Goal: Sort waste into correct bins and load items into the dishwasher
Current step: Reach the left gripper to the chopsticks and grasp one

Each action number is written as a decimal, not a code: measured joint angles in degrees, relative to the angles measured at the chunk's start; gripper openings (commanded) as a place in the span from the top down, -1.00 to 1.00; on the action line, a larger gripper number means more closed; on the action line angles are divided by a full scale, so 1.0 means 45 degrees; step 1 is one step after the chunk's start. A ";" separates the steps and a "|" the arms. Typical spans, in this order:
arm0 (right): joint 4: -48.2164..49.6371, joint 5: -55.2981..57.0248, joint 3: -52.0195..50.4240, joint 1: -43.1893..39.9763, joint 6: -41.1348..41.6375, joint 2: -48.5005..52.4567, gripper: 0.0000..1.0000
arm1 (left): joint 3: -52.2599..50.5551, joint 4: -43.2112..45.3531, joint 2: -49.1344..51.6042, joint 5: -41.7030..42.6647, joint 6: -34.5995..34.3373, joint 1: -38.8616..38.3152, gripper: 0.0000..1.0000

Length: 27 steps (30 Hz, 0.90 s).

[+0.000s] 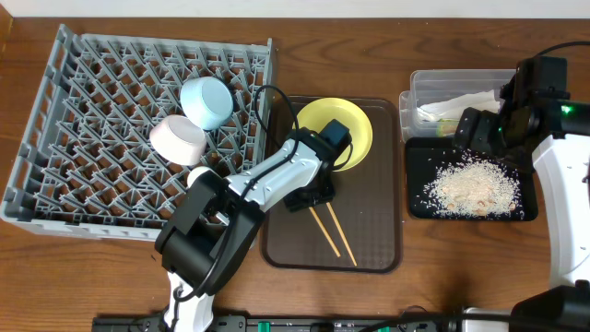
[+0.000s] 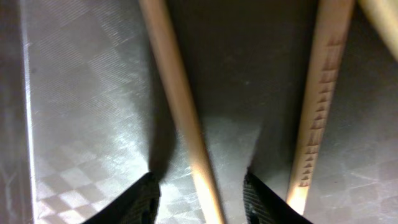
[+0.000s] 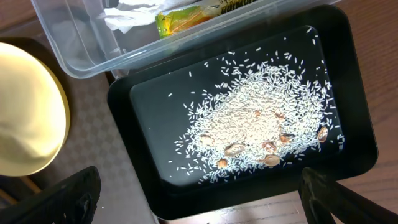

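Note:
A pair of wooden chopsticks (image 1: pixel 332 231) lies on the brown tray (image 1: pixel 378 240). My left gripper (image 1: pixel 309 195) is low over their far ends. In the left wrist view it (image 2: pixel 202 186) is open, with one chopstick (image 2: pixel 180 106) between its fingers and the other (image 2: pixel 320 99) outside the right finger. The yellow bowl (image 1: pixel 336 129) sits on the brown tray behind it. My right gripper (image 3: pixel 205 199) is wide open and empty above the black tray (image 3: pixel 143 99), which holds the rice scraps (image 3: pixel 249 118). The clear tub (image 3: pixel 81 37) holds the white napkin (image 3: pixel 127 15) and the green-and-yellow wrapper (image 3: pixel 180 18). The white cup is in the grey dish rack, partly hidden by my left arm.
The grey dish rack (image 1: pixel 83 138) fills the left side, with the light blue bowl (image 1: pixel 205 100) and the white-pink bowl (image 1: pixel 178 140) in it. The clear tub (image 1: pixel 442 88) and black tray (image 1: pixel 419 171) stand right of the brown tray, under the right arm.

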 measured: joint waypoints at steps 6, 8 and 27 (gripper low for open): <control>0.0000 0.0000 0.0000 0.0000 0.0000 0.0000 -0.99 | -0.0476 0.0690 -0.0243 0.0029 -0.0015 0.0000 0.29; 0.0000 -0.0005 0.0000 0.0000 0.0000 0.0000 -0.98 | -0.0520 0.0729 -0.0272 -0.0005 -0.0044 0.0000 0.37; 0.0000 0.0000 0.0005 0.0000 -0.0005 0.0000 -0.99 | -0.0525 0.0447 -0.0413 -0.0427 0.0602 0.0063 0.85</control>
